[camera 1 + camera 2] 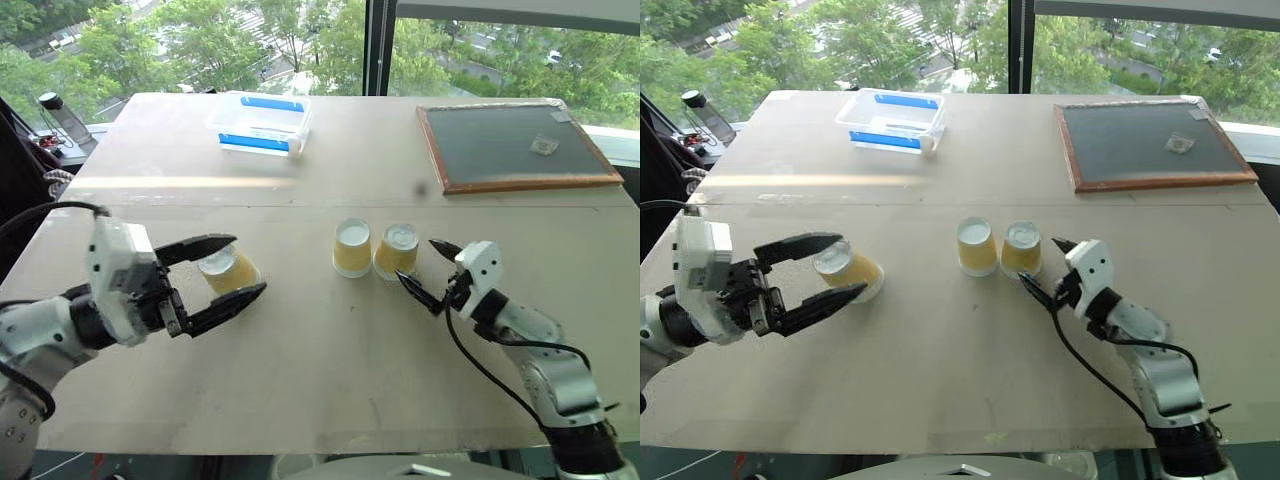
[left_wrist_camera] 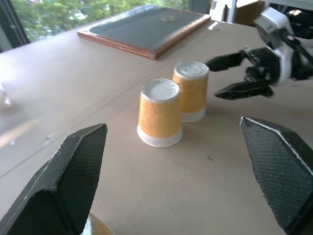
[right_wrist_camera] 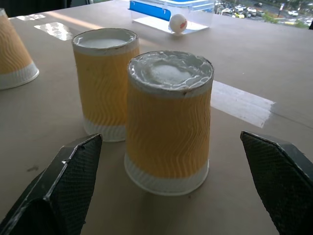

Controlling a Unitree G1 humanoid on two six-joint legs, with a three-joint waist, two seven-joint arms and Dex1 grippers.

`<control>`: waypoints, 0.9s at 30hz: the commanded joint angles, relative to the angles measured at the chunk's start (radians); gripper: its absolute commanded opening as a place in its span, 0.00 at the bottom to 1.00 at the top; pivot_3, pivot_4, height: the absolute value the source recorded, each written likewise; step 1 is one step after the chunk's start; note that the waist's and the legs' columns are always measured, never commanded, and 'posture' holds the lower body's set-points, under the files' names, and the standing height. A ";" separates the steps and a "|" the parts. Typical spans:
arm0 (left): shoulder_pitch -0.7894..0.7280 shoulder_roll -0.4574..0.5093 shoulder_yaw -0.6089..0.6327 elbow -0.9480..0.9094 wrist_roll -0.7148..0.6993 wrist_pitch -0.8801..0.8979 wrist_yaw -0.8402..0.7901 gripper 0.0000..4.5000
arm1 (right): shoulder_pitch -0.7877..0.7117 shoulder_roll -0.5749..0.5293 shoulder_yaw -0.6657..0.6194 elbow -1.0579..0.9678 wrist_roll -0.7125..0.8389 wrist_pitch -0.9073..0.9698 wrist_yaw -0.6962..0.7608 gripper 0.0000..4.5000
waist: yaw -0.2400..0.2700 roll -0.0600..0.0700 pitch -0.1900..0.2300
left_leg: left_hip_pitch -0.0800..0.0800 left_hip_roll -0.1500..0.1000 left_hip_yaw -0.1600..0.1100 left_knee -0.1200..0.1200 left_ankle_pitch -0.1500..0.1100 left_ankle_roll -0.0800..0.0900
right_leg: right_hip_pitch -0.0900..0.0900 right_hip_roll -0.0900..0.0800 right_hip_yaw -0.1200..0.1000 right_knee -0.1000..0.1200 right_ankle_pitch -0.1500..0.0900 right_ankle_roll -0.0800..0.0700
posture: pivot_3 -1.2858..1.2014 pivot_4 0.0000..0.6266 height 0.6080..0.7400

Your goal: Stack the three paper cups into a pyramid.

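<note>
Two paper cups stand upside down side by side in the middle of the table: the left one [image 1: 351,248] and the right one [image 1: 397,250], nearly touching. My right gripper [image 1: 417,260] is open just to the right of the right cup [image 3: 168,122], its fingers apart from it and holding nothing. The third paper cup [image 1: 230,271] stands upside down further left. My left gripper [image 1: 249,265] is open, its two fingers on either side of that cup as seen from the head, and it is not closed on it.
A clear plastic box with blue strips [image 1: 262,124] sits at the far left with a small white ball [image 3: 178,23] in it. A wood-framed chalkboard [image 1: 515,148] lies at the far right. A dark bottle [image 1: 62,118] stands off the table's far left corner.
</note>
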 commanded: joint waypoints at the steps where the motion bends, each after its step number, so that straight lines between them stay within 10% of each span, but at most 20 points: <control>1: 0.031 -0.096 0.004 0.009 0.102 -0.127 0.066 1.00 | 0.060 -0.067 -0.068 -0.075 0.105 0.003 0.113 0.99 | 0.000 -0.001 0.000 | 0.000 0.000 0.000 0.000 0.000 0.000 | 0.000 0.000 0.000 0.000 -0.001 -0.002 | 0.52 0.24 1.00; 10: 0.055 -0.430 -0.195 0.104 0.497 -0.437 0.369 1.00 | 0.147 -0.156 -0.204 -0.105 0.431 -0.106 0.490 0.99 | 0.005 -0.007 -0.001 | 0.015 0.002 0.001 0.001 0.000 0.000 | 0.018 0.002 -0.003 -0.004 -0.003 -0.001 | 0.52 0.24 1.00; 27: -0.041 -0.411 -0.296 0.281 0.536 -0.517 0.409 1.00 | 0.125 -0.122 -0.192 -0.147 0.448 -0.093 0.442 0.99 | 0.007 -0.006 0.000 | 0.015 0.002 -0.001 0.001 0.000 0.000 | 0.017 0.001 -0.004 -0.004 -0.002 -0.003 | 0.52 0.24 1.00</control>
